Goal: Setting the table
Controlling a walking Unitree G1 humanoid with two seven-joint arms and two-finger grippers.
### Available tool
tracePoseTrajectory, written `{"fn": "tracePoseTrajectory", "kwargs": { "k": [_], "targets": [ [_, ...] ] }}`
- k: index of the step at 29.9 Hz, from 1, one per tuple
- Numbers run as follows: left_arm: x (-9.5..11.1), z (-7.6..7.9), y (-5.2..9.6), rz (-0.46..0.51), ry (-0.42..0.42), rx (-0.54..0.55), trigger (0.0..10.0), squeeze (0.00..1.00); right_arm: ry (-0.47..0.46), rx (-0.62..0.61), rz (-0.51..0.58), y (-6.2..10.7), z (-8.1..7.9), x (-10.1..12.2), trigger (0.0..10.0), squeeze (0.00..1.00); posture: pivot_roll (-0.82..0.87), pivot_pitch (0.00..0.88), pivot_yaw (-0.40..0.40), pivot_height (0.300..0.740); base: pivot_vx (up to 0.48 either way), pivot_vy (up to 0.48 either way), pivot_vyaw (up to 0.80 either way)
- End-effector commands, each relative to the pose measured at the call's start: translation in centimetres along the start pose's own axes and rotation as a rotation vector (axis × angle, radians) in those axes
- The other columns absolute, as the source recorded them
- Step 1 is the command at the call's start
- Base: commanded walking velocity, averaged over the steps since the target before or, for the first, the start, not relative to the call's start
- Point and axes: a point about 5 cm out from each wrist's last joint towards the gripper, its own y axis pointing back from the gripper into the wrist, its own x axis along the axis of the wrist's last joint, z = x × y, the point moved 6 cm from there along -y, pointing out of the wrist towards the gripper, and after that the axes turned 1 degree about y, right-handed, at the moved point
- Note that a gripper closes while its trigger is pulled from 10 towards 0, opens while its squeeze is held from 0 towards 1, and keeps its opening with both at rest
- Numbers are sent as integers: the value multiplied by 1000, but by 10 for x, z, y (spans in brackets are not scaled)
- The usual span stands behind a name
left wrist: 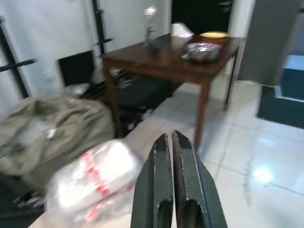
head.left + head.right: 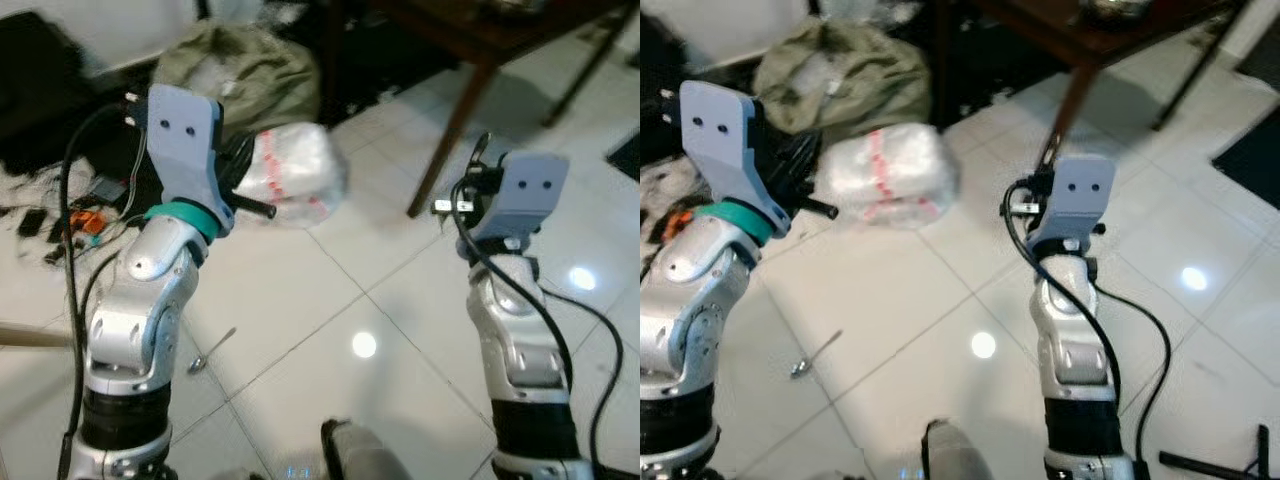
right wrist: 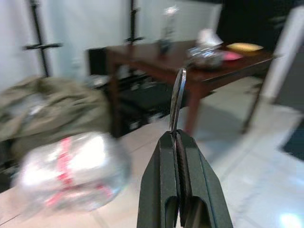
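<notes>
Wooden table (image 1: 175, 66) beyond clear plastic bundle (image 2: 295, 175).

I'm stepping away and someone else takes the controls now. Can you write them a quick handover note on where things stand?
Right gripper: shut on a thin metal utensil, seen edge-on, so its type is unclear.
Left gripper: fingers shut, holding nothing.
A spoon lies on the floor tiles near the left arm.
The wooden table stands ahead, past a clear plastic bag and an olive cloth bag. It already carries a bowl and a yellow plate.
Still to do: carry the held utensil to the table and place it, then probably fetch the floor spoon.
</notes>
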Motion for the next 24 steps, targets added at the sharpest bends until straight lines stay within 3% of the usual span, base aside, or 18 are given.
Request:
{"fn": "tracePoseTrajectory", "kwargs": {
  "k": [1, 9, 15, 17, 20, 21, 23, 24],
  "targets": [
    [-5, -2, 2, -19, 11, 7, 10000, 0, 2, -4, -10, 2, 0, -4, 10000, 0, -113, 29, 45, 740, 0, 0, -800],
    [-19, -7, 2, -55, 1, 49, 10000, 0, 8, -6, -7, 2, 1, -3, 10000, 0, -119, 22, 47, 740, 0, 0, -800],
    [-46, -17, 6, -133, 7, 99, 10000, 0, 20, 9, -20, 3, 0, -8, 10000, 0, -124, 19, 49, 740, 0, 0, -800],
    [-67, -27, 12, -184, -70, 142, 10000, 0, 26, 49, -50, 6, -6, -19, 10000, 0, -123, 19, 47, 740, 0, 0, -800],
    [-84, -36, 18, -230, -104, 185, 10000, 0, 34, 93, -76, 9, -14, -29, 10000, 0, -120, 18, 45, 740, 0, 0, -800],
    [-99, -44, 24, -270, -142, 212, 10000, 0, 35, 137, -100, 12, -21, -38, 10000, 0, -120, 18, 45, 740, 0, 0, -800],
    [-149, -69, 53, -418, -207, 313, 10000, 0, 18, 227, -188, 23, -36, -70, 10000, 0, -104, 20, 33, 740, 0, 0, -800],
    [-149, -69, 53, -418, -207, 313, 10000, 0, 18, 227, -188, 23, -36, -70, 10000, 0, -104, 20, 33, 740, 0, 0, -800]
  ]
}}
